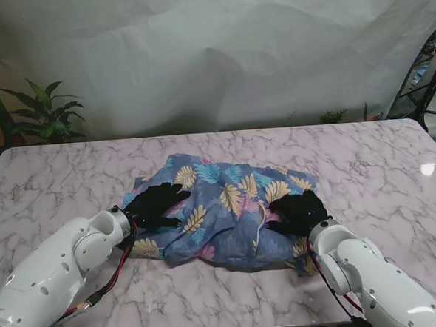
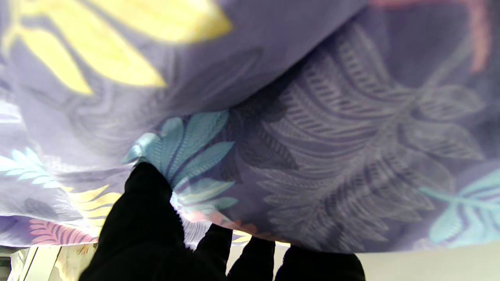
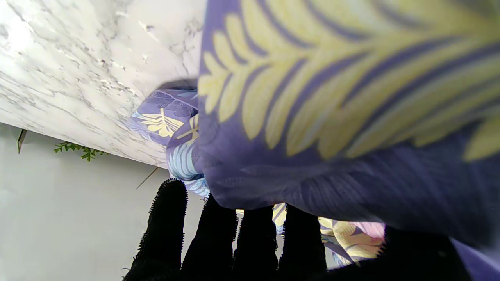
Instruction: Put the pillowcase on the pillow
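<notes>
Now, pillowcase [image 1: 225, 211] lies bunched mid-bench, long axis running left-right, pillow itself not visible. Left hand [image 1: 156, 205] rests fingers spread on its left end; right hand [image 1: 299, 213] rests on right end, fingers curled into fabric, grip uncertain. You have both hands equally near; zipper seam sits just beside right hand

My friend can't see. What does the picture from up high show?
A blue leafy pillowcase lies crumpled on a marble table. The robot's black left hand and right hand rest on its two ends. A potted plant stands far left.
</notes>
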{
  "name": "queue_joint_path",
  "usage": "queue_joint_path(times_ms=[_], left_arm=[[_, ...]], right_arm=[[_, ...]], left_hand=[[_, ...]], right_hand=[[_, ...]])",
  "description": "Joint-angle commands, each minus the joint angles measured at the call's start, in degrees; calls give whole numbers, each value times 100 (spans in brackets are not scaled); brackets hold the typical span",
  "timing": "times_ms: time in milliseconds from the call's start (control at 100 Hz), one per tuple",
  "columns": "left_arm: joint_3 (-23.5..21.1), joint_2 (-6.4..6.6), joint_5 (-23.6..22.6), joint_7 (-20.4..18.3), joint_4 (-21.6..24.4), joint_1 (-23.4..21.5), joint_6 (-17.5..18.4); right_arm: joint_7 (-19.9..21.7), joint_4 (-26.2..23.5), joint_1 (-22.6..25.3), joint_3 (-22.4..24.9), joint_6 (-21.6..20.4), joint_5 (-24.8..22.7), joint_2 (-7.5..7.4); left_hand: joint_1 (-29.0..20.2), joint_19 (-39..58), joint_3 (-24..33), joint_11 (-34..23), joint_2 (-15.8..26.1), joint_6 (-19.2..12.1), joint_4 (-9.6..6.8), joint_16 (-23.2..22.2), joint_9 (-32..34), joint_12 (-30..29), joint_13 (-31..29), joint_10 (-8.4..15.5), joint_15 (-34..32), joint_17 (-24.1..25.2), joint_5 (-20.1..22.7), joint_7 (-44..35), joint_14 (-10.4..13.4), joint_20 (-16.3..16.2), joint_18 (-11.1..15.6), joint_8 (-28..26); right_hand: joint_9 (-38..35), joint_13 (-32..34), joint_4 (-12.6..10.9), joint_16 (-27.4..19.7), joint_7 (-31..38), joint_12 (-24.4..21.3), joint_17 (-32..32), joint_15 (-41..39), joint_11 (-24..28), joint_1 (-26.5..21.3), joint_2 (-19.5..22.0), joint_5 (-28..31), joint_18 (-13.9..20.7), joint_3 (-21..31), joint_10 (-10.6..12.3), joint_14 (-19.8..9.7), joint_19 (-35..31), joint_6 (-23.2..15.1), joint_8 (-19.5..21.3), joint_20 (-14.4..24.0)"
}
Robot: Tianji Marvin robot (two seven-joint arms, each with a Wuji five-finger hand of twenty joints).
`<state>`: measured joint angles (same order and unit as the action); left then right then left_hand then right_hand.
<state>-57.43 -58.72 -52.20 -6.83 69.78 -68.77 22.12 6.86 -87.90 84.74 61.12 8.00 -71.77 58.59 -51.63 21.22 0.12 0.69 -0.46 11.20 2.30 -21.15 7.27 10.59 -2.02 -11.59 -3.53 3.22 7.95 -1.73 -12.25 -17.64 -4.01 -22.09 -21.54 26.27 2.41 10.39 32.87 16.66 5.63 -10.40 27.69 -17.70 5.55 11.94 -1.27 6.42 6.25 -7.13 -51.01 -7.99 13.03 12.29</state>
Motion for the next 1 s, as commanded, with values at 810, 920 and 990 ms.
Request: queue_joint_path(times_ms=[810,920,990], left_arm=[[-1282,-234,-134,497,2558,-1884,-1998],[-1344,-261,79,372,2827,-2177,-2397],[-1378,-267,170,315,2917,-2310,-2537]], right_arm=[[-297,-1865,1012,791,805,-56,225],[-1109,-1682,1138,829,789,396,301],[-1541,-1538,1199,852,785,846,377]], left_hand=[[178,-748,-127,27,308,32,-94,380,-202,-141,113,92,279,-8,-31,-78,-111,154,-271,227],[290,-1334,-158,74,416,-1,-91,752,-237,-442,130,125,366,50,-32,107,-78,190,-234,270],[336,-1615,-162,86,441,-6,-89,930,-243,-532,135,155,392,42,-36,149,-39,177,-188,285]], right_hand=[[216,-445,37,-21,-199,-171,-357,-44,-172,408,157,-33,165,122,-28,-6,368,-11,-126,-122],[797,-875,52,-94,-334,-178,-547,83,-182,481,440,-279,551,-67,-76,-143,659,135,-271,-293],[1014,-1019,52,-130,-386,-214,-625,134,-191,471,610,-452,693,-218,-101,-197,813,237,-404,-389]])
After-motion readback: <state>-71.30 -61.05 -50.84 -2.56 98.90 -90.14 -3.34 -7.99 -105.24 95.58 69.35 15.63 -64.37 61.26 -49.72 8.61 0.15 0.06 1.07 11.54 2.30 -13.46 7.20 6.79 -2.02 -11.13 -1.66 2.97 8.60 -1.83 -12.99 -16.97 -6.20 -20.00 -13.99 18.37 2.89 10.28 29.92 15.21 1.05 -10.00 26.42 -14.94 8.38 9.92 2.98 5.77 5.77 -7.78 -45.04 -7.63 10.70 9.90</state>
